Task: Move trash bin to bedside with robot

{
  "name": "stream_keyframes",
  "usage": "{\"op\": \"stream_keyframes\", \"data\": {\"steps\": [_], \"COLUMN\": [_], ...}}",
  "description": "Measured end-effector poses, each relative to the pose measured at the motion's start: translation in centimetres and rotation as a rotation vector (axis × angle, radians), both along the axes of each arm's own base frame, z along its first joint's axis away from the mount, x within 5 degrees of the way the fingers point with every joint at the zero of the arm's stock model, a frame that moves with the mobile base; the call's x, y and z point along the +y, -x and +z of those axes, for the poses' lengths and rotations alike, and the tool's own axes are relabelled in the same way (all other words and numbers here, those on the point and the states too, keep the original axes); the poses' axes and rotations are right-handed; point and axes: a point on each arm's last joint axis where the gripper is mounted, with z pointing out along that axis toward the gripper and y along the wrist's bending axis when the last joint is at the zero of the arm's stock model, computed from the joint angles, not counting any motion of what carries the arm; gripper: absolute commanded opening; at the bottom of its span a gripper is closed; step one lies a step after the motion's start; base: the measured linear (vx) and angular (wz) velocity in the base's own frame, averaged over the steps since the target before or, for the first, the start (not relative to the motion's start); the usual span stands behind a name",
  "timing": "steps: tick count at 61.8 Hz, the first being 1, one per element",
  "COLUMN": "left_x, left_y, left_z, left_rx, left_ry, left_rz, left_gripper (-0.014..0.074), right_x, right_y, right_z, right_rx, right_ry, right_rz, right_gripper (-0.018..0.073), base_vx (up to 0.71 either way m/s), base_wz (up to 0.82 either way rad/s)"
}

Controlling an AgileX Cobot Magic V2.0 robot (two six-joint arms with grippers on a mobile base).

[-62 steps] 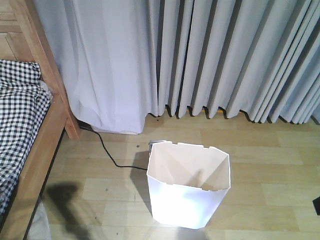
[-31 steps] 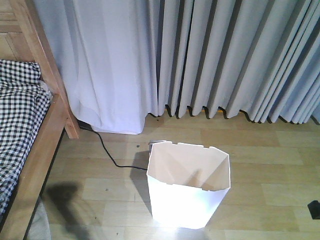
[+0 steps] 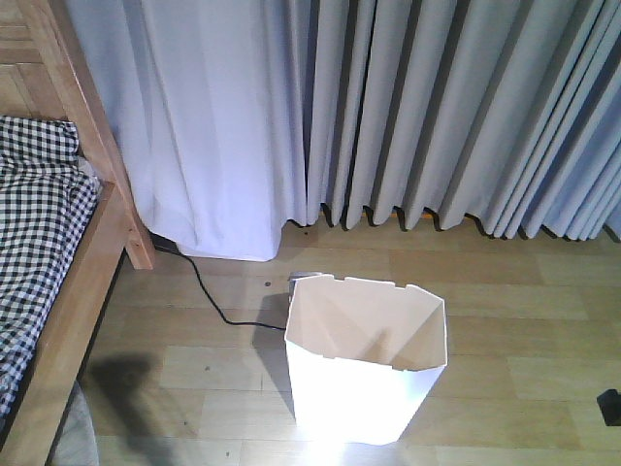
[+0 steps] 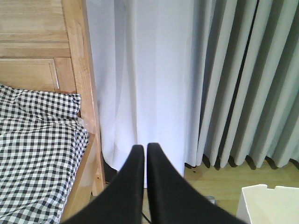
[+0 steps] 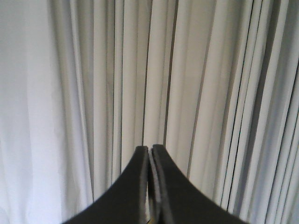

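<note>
The left gripper has its fingers pressed together on nothing, and the right gripper is clenched likewise, facing the grey curtain. The white trash bin stands low to the right of the left fingers; the wooden bed frame with checkered bedding lies to their left.

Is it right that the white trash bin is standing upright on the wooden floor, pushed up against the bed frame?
Not quite. The trash bin is upright on the wooden floor, but it stands apart from the bed frame, with bare floor and a black cable between them. The exterior front-facing view shows it.
</note>
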Motion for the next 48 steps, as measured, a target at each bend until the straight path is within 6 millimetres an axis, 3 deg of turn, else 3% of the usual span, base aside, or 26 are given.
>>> {"op": "stream_keyframes", "data": {"steps": [48], "left_x": [0.0], "left_y": [0.0], "left_z": [0.0], "left_rx": [0.0], "left_ry": [0.0], "left_rz": [0.0], "left_gripper": [-0.0006], "right_x": [0.0], "right_y": [0.0], "right_z": [0.0], "right_rx": [0.0], "right_ry": [0.0], "right_rz": [0.0], "right_gripper": [-0.0009], "base_vx": [0.0], "base_wz": [0.0]}}
